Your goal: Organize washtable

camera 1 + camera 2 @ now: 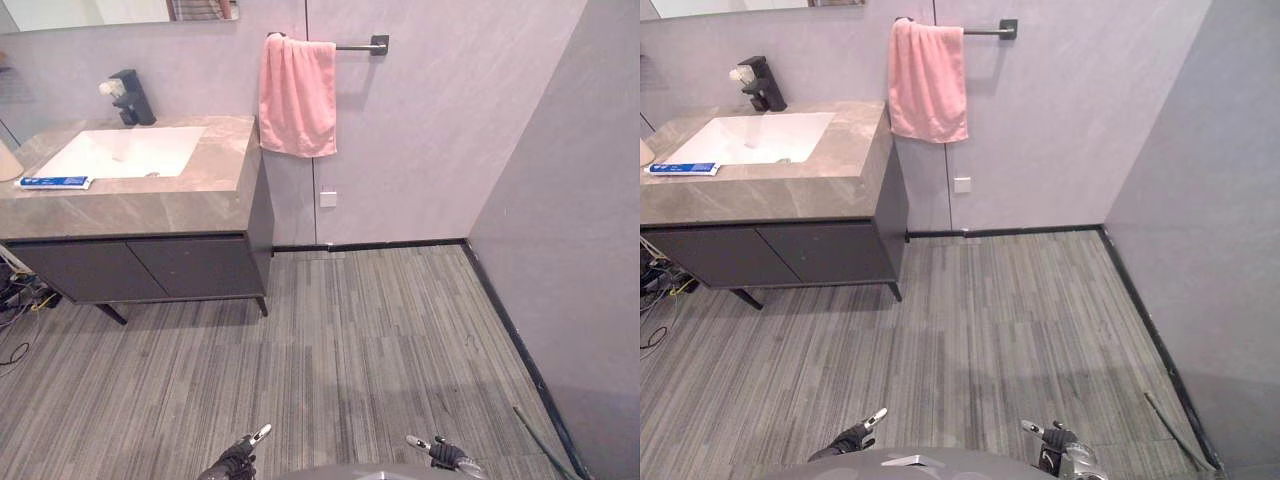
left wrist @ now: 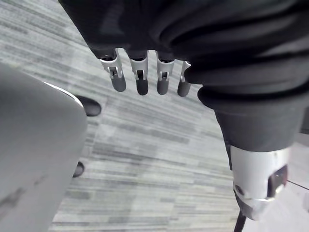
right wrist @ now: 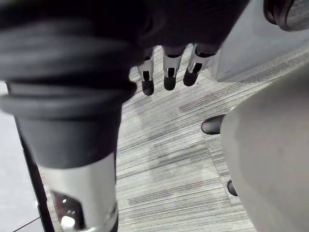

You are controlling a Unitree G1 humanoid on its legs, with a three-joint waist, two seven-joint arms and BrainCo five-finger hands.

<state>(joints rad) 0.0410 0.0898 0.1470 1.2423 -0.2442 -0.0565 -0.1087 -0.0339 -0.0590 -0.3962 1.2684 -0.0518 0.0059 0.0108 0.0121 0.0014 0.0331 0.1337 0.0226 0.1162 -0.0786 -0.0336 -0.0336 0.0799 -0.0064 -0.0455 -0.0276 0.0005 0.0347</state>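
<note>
While left hand [image 1: 238, 460] and right hand [image 1: 443, 454] hang low over floor [image 1: 380, 330], tube [image 1: 54, 182] lies on surface [image 1: 150, 205], well apart from both, just beside sink [image 1: 125, 152] at its near left corner. Left fingers [image 2: 140, 79] straight, released, grasping nothing; right fingers likewise released, empty. Faucet [image 1: 132, 97] behind sink. Pink towel [image 1: 297, 95] on wall bar beside surface.

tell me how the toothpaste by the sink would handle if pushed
The toothpaste lies flat on the counter, long and thin, so it would probably slide rather than roll. It looks small, so likely light. It sits at the edge of the sink, so a push that way might drop it in.
</note>
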